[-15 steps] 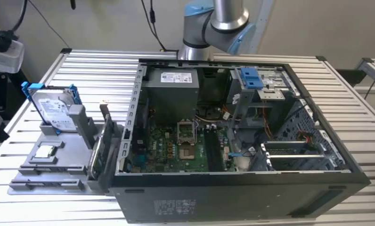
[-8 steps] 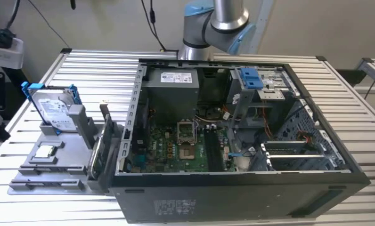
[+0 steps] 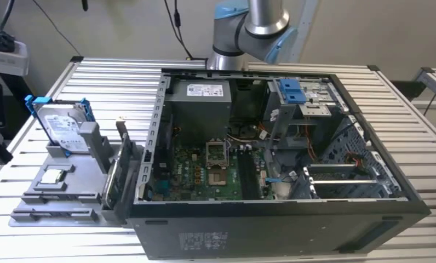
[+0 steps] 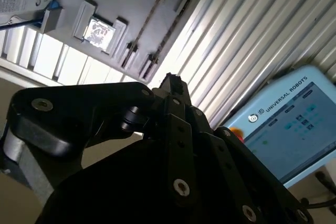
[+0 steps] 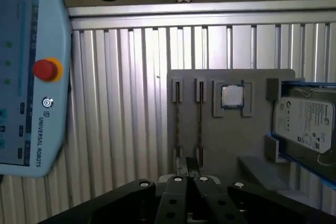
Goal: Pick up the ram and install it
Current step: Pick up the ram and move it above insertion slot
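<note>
Hand (image 5: 190,169) fingers pressed together, empty | pointing down toward ram (image 5: 200,124) in gray tray (image 5: 257,140)

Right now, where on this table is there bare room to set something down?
Bare table slats lie behind the hard drive, toward the far edge, and along the exterior view's right beside the computer case. Crowded: the grey holder with its ram sticks, close beside the case's other side.
</note>
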